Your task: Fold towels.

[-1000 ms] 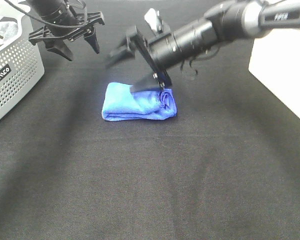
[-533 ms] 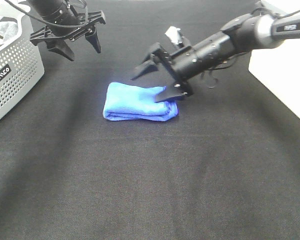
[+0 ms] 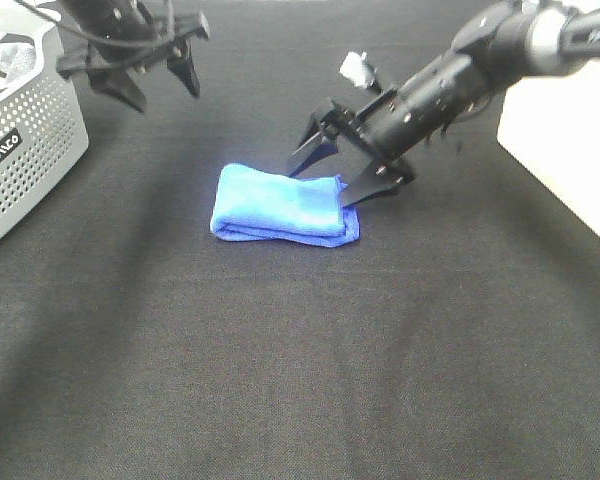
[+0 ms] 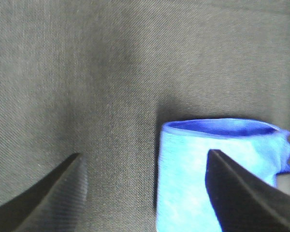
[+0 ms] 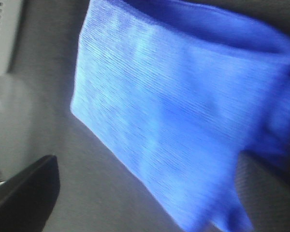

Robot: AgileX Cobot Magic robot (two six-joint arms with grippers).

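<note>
The bright blue towel [image 3: 283, 206] lies folded into a small thick rectangle on the black cloth. It also shows in the left wrist view [image 4: 217, 169] and fills the right wrist view [image 5: 179, 111]. My right gripper [image 3: 340, 168] is open and empty, low at the towel's right end, one finger beside its right edge and one behind it. My left gripper [image 3: 160, 82] is open and empty, raised at the far left, well away from the towel.
A perforated grey basket [image 3: 25, 140] stands at the left edge with a grey cloth inside. A white surface [image 3: 565, 150] lies at the right edge. Black cloth [image 3: 300, 360] covers the table.
My right gripper has moved to the right and lower, jaws open. The towel's end has settled flat. My left gripper has barely moved.
</note>
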